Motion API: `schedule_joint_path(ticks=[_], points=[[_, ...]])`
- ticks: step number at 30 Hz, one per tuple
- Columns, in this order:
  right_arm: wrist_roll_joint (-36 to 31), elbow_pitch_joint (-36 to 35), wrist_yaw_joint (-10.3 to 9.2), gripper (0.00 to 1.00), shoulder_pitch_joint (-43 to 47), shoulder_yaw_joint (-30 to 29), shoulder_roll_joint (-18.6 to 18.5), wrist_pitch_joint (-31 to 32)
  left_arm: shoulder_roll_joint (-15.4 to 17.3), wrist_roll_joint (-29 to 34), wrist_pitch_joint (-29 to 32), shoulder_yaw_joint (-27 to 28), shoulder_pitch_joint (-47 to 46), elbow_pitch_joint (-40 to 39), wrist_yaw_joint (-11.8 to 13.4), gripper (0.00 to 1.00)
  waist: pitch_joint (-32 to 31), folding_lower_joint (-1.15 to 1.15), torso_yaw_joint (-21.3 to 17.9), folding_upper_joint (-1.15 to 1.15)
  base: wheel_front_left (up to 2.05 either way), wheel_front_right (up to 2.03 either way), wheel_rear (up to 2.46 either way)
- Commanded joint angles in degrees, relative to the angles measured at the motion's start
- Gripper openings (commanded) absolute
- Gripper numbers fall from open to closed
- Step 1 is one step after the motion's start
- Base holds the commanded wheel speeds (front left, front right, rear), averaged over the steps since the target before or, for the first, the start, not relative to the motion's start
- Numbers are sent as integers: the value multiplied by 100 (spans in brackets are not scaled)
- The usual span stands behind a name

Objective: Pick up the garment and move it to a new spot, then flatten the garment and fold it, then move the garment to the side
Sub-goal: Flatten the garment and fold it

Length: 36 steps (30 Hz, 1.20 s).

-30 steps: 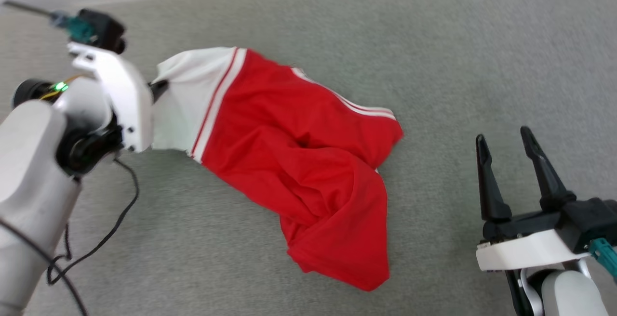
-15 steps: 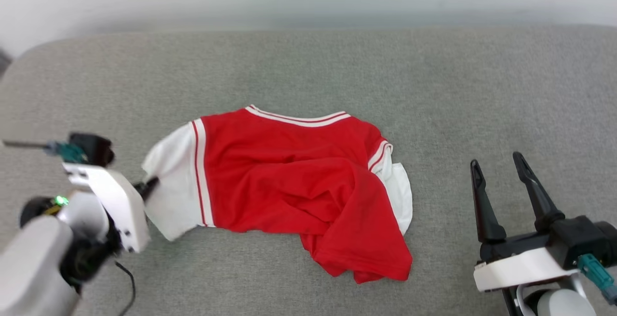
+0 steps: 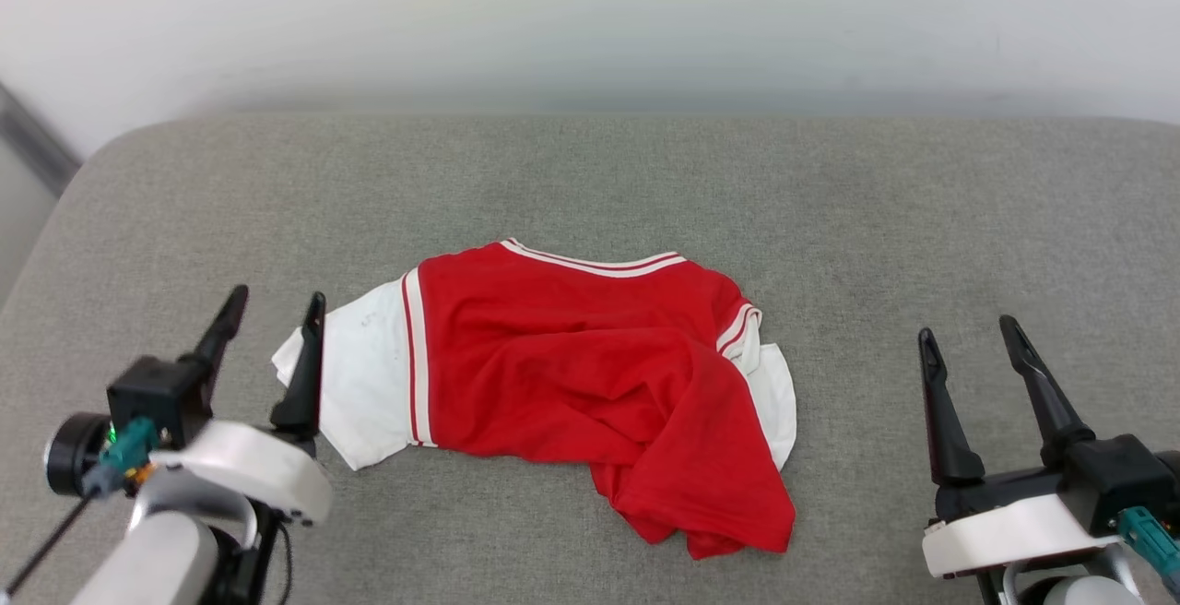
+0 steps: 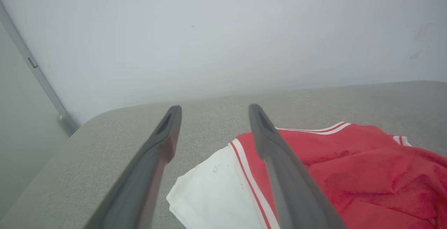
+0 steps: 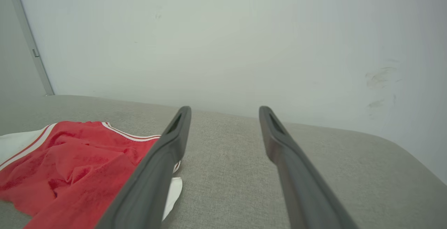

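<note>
— One garment, red, white sleeves: location?
— Crumpled mid grey padded surface. Sleeve mark too small to read. Left tool wide beside white sleeve; right tool wide, well apart.

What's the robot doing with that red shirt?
The robot is working on folding the red and white T-shirt. It lies rumpled on the grey cushion, with its bottom part bunched up. Neither gripper holds it right now. The left gripper is open by the white sleeve. The right gripper is open on the other side, apart from the shirt. Flattening and folding are not yet done.
</note>
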Motion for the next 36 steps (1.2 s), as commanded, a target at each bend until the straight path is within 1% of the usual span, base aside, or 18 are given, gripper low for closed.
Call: schedule_joint_path(ticks=[1, 4, 6, 8, 11, 13, 16, 18, 19, 21, 24, 25, 27, 29, 31, 33, 36], points=[[-56, -25, -4, 100, 77, -41, -7, -9, -64, 82, -30, 54, 116, -116, 73, 100, -38, 1, 18, 0, 0, 0, 0], [-153, -69, -4, 100, 96, -119, -4, -9, -356, 641, -54, 511, 589, -759, 430, 100, -119, 1, 62, 0, 0, 0, 0], [-216, -90, -4, 100, 120, -144, -5, -9, -598, 986, -44, 784, 1027, -1120, 554, 100, -199, 1, 82, 0, 0, 0, 0], [-232, -102, -4, 100, 136, -151, -4, -9, -823, 1260, -46, 1071, 1377, -1435, 609, 100, -273, 1, 90, 0, 0, 0, 0], [-323, -138, -4, 100, 123, -163, -5, -9, -1113, 1543, -47, 1339, 1783, -1674, 508, 100, -343, 1, 139, 0, 0, 0, 0], [-401, -154, -4, 100, 72, -165, -3, -9, -1209, 1739, -47, 1410, 1926, -1742, 330, 100, -354, 1, 181, 0, 0, 0, 0], [-484, -30, -4, 100, 32, -124, -4, 5, -1389, 1941, -48, 1509, 1997, -1742, 131, 100, -330, 1, 257, 0, 0, 0, 0], [-436, 48, -4, 100, -41, -86, -5, 195, -1505, 2030, -48, 1569, 1987, -1742, 18, 100, -291, 1, 312, 0, 0, 0, 0], [-416, 111, -4, 100, -64, -33, -7, 409, -1556, 2082, -48, 1601, 1980, -1725, -32, 100, -260, 1, 340, 0, 0, 0, 0], [-377, 208, -3, 100, -174, 145, -141, 980, -1660, 2171, -48, 1654, 1935, -1719, -136, 100, -174, 1, 389, 0, 0, 0, 0], [-106, 272, -6, 100, -527, 572, -519, 2083, -1805, 2278, -48, 1720, 1848, -1704, -286, 100, 10, 1, 446, 0, 0, 0, 0], [77, 280, -4, 100, -662, 679, -625, 2545, -1858, 2300, -48, 1739, 1825, -1681, -336, 100, 83, 1, 461, 0, 0, 0, 0], [371, 272, -4, 100, -933, 1002, -974, 3557, -1945, 2340, -48, 1752, 1760, -1621, -460, 100, 212, 1, 501, 0, 0, 0, 0], [807, 161, -4, 100, -1296, 1102, -1160, 4451, -2027, 2383, -49, 1781, 1678, -1581, -560, 100, 315, 1, 546, 0, 0, 0, 0], [1170, 97, -3, 100, -1521, 1338, -1385, 5276, -2125, 2436, -49, 1803, 1613, -1549, -641, 100, 397, 1, 608, 0, 0, 0, 0], [1444, 81, -5, 100, -1749, 1434, -1574, 5917, -2213, 2488, -49, 1832, 1533, -1532, -716, 100, 482, 1, 683, 0, 0, 0, 0], [1734, 174, -3, 100, -1966, 1641, -1718, 6620, -2337, 2575, -49, 1881, 1437, -1481, -816, 100, 599, 1, 808, 0, 0, 0, 0]])
